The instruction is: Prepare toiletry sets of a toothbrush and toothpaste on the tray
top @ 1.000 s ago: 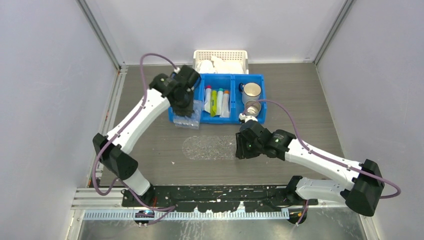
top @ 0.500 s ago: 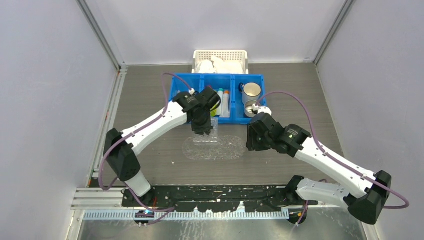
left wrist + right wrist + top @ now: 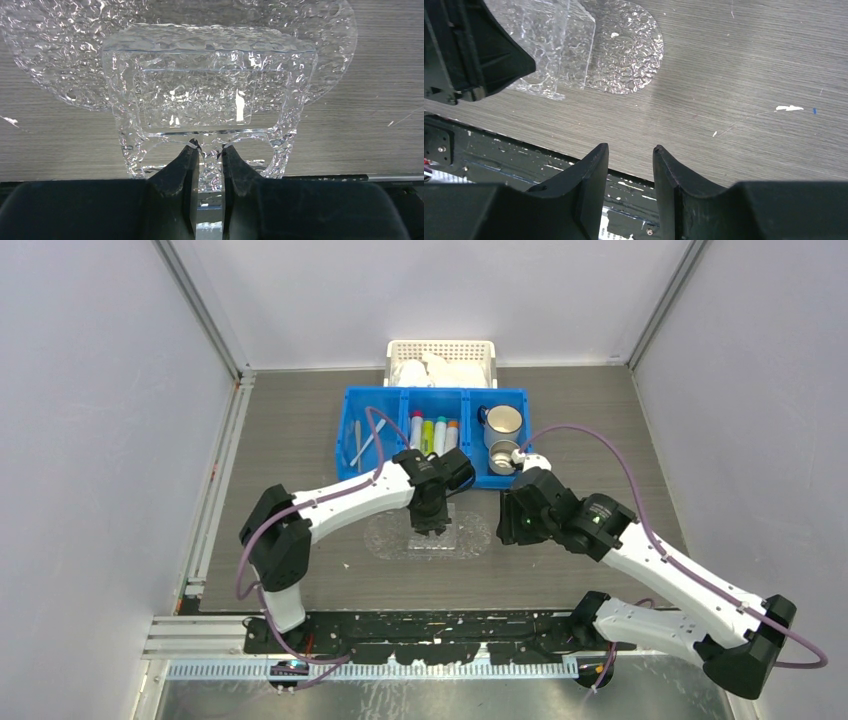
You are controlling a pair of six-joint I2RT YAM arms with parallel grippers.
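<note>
The clear oval tray (image 3: 395, 540) lies flat on the table; it also shows in the left wrist view (image 3: 50, 60) and the right wrist view (image 3: 629, 55). My left gripper (image 3: 430, 524) is shut on the handle-like rim of a small clear rectangular dish (image 3: 210, 95) and holds it over the tray's middle. Thin white toothbrushes (image 3: 362, 443) lie in the blue bin's left compartment. Several toothpaste tubes (image 3: 432, 435) stand in its middle compartment. My right gripper (image 3: 512, 526) is open and empty just right of the tray, over bare table (image 3: 630, 150).
The blue three-compartment bin (image 3: 435, 390) sits behind the tray, with metal cups (image 3: 504, 421) in its right compartment. A white perforated basket (image 3: 441, 348) stands behind the bin. The black base rail runs along the table's near edge.
My left gripper carried the small clear dish from the blue bin's left compartment forward and right to over the oval tray, uncovering the toothbrushes. My right gripper moved slightly right.
</note>
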